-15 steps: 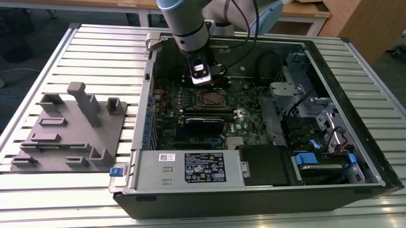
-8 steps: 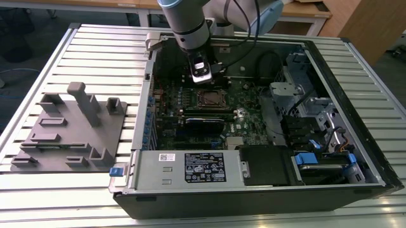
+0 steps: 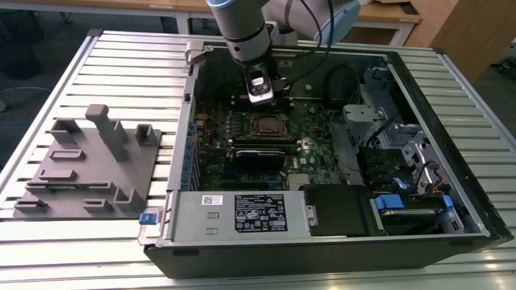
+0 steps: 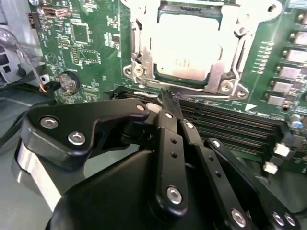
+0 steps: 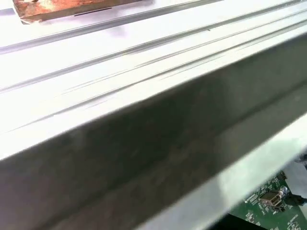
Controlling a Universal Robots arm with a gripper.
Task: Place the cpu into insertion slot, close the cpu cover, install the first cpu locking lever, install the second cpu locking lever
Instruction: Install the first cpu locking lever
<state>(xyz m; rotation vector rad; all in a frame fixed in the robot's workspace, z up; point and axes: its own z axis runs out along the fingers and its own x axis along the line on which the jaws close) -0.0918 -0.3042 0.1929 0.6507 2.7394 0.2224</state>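
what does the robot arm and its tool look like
The arm is a silver-grey tube with pale blue trim at a joint and a black cable looped beside it. The tool is black, built of jointed bars studded with silver rivets.

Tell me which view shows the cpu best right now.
The second wrist view: the cpu is seen close, its silvery face framed by the cover. In the exterior view the cpu is a small square on the green board near the gripper. The first wrist view faces a grey metal edge.
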